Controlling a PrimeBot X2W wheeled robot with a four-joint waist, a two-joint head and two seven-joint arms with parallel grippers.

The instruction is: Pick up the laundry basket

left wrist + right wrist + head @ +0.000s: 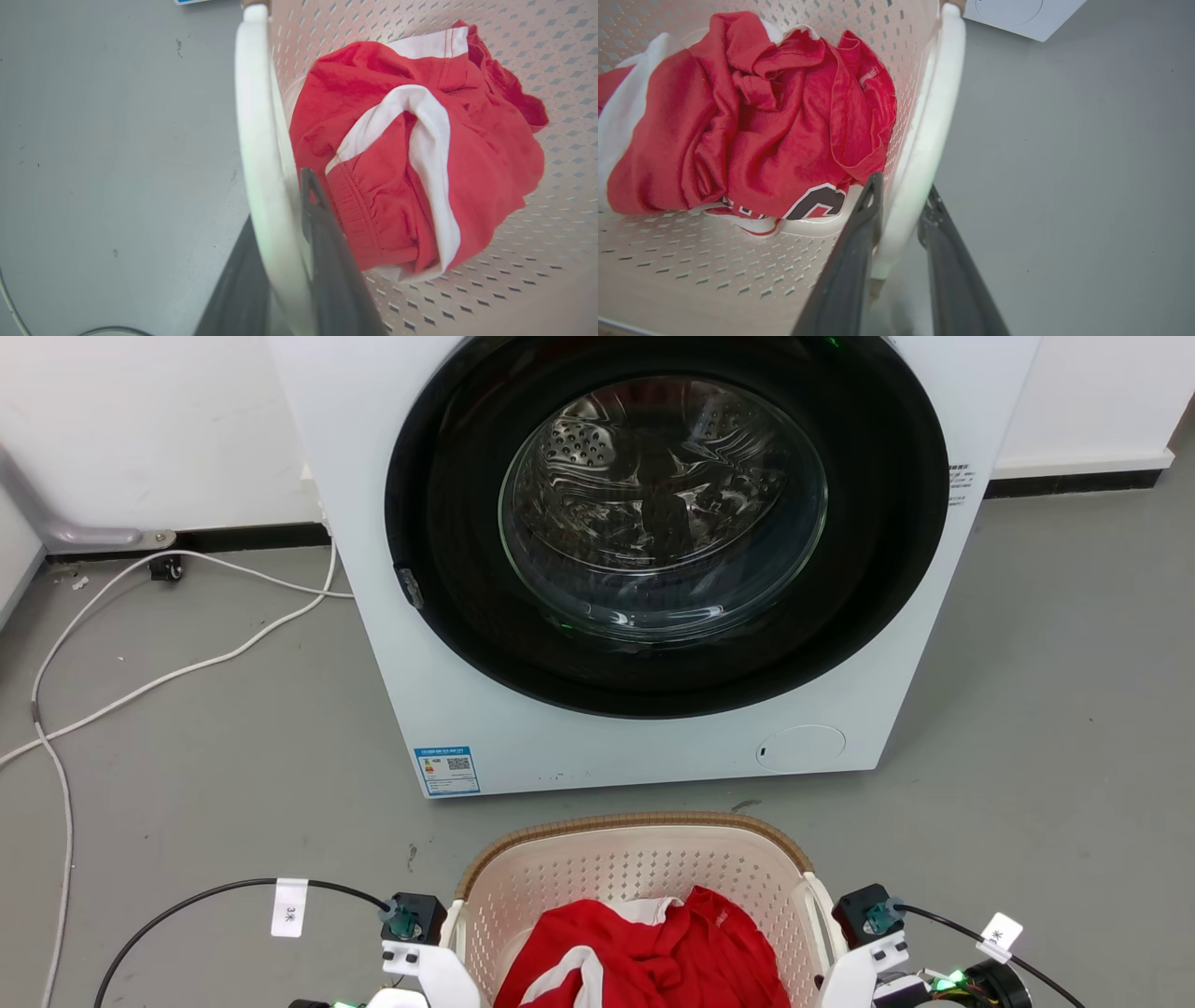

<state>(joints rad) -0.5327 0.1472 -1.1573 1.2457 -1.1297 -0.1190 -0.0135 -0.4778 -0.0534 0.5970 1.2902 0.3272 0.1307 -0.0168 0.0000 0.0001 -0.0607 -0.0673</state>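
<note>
The laundry basket [635, 859] sits on the grey floor [187, 784] just in front of the washing machine [448, 663], with red and white clothes [653, 952] bunched inside. The left tool [280, 200] straddles the basket's white left handle [257, 116], one finger inside the wall and one outside, closed against it. The right tool [903, 186] grips the right handle [934, 107] the same way (its outer finger looks to be just touching the plastic).
</note>
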